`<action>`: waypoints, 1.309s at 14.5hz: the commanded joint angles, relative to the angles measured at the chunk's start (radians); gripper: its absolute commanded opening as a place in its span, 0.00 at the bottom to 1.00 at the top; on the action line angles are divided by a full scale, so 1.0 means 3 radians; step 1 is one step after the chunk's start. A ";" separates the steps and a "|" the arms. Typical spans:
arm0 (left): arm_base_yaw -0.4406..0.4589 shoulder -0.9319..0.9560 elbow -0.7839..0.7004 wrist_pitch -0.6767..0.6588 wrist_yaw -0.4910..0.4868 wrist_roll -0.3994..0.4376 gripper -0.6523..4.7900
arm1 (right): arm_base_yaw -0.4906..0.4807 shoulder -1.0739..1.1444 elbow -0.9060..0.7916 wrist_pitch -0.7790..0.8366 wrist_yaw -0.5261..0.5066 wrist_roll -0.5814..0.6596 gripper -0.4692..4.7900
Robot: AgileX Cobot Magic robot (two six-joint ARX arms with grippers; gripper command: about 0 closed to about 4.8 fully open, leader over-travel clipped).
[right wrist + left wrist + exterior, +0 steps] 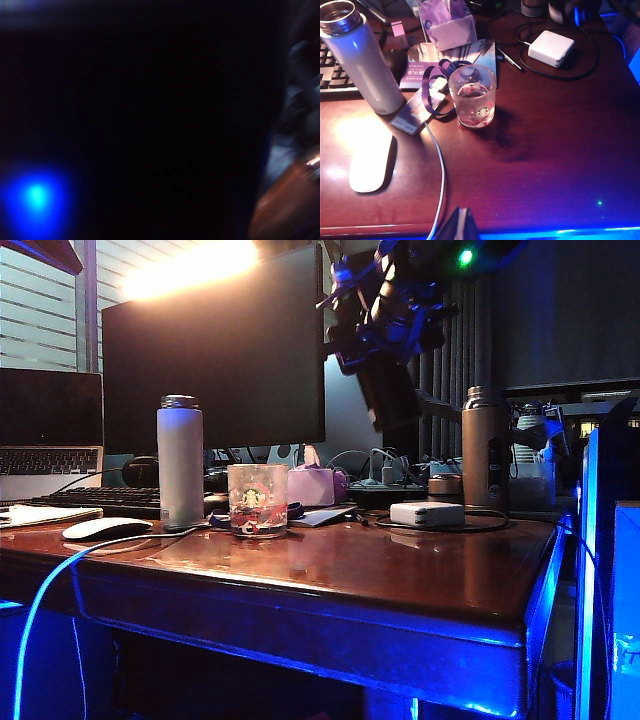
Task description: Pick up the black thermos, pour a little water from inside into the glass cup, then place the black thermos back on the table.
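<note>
Right hand is hanging high over the back of the glossy reddish-brown wooden surface, apparently pinching the tall matte-black cylindrical thermos, which is tilting in the air well above and to the right of the short clear glass cup with green logo; the right wrist view is showing almost only black. Left hand is hovering over the front edge, fingers looking pressed together and carrying nothing. Judging it as the put-back step after the pour: the next move is calling for bringing the thermos upright and lowering it back onto the table.
</note>
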 commanded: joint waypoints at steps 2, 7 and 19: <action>-0.0001 -0.0008 0.0018 0.0034 0.0013 -0.0008 0.11 | 0.0005 -0.0256 0.0041 -0.0280 -0.0153 0.0041 0.55; -0.0001 -0.0008 0.0018 0.0034 0.0013 -0.0008 0.11 | 0.0005 -0.0554 0.0039 -0.0710 -0.0334 0.0320 0.55; -0.0001 -0.0008 0.0018 0.0041 0.0015 -0.0006 0.11 | 0.0004 -0.0553 -0.1754 0.1710 -0.0500 0.0720 0.55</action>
